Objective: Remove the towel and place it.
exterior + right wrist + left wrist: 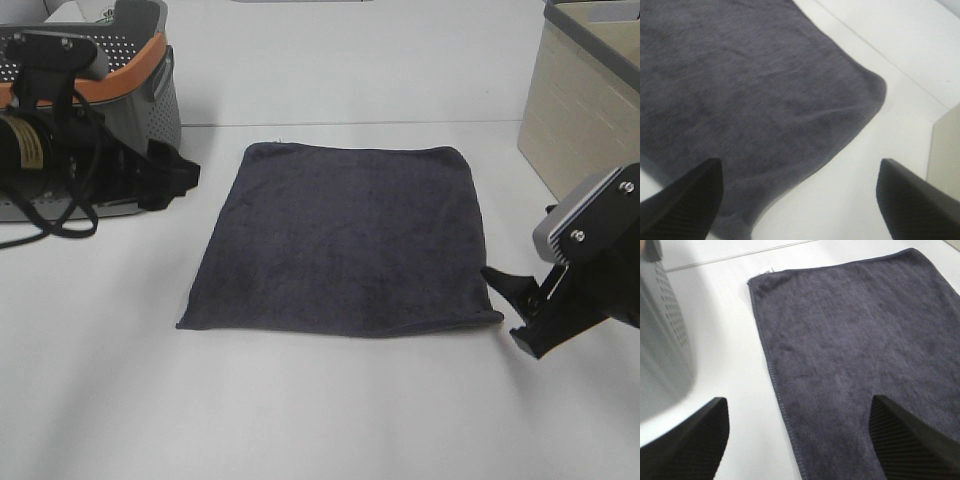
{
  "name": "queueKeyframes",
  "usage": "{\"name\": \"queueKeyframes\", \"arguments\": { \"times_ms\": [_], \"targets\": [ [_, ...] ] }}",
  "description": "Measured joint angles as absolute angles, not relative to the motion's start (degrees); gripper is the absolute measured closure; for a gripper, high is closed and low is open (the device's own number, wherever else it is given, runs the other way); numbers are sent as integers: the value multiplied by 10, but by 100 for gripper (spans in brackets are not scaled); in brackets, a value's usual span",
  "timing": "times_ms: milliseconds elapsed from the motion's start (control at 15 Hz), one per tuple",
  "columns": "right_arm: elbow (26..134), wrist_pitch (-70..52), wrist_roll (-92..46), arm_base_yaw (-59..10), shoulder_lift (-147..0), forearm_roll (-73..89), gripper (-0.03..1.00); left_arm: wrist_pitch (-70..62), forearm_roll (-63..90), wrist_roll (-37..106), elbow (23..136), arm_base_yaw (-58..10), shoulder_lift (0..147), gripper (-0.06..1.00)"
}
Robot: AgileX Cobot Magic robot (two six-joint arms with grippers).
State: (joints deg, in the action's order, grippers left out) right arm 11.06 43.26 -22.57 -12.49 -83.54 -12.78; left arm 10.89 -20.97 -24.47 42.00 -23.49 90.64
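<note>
The dark navy-charcoal towel (345, 240) lies spread flat on the white table. It fills much of the left wrist view (860, 340) and the right wrist view (750, 90). My left gripper (172, 178) is open and empty, just left of the towel's far left corner, in front of the grey perforated basket (150, 90). My right gripper (510, 305) is open and empty, just right of the towel's near right corner. Neither gripper touches the towel. Both black fingertips of each gripper show at the wrist views' edges, set wide apart.
The grey basket with an orange rim stands at the back left, its wall close to the left gripper (660, 340). A beige box (585, 90) stands at the back right and shows in the right wrist view (945, 150). Black cables hang from the left arm.
</note>
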Motion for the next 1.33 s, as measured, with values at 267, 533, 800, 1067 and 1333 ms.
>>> {"name": "queueKeyframes", "arguments": {
  "times_ms": [267, 533, 800, 1067, 1333],
  "targets": [
    [202, 295, -209, -125, -765, -56, 16, -111, -210, -221, 574, -235, 900, 22],
    [478, -79, -203, -125, -770, 25, 16, -356, -144, -118, 802, -212, 910, 22],
    [729, -312, -89, -124, -843, 11, 17, -449, -49, -53, 924, -152, 923, 22],
    [997, -585, -4, -124, -953, -84, 18, -540, -35, -40, 1004, -117, 923, 22],
    [1141, -690, -19, -122, -1011, -91, 18, -623, 0, -32, 1057, -57, 923, 22]
  ]
}}
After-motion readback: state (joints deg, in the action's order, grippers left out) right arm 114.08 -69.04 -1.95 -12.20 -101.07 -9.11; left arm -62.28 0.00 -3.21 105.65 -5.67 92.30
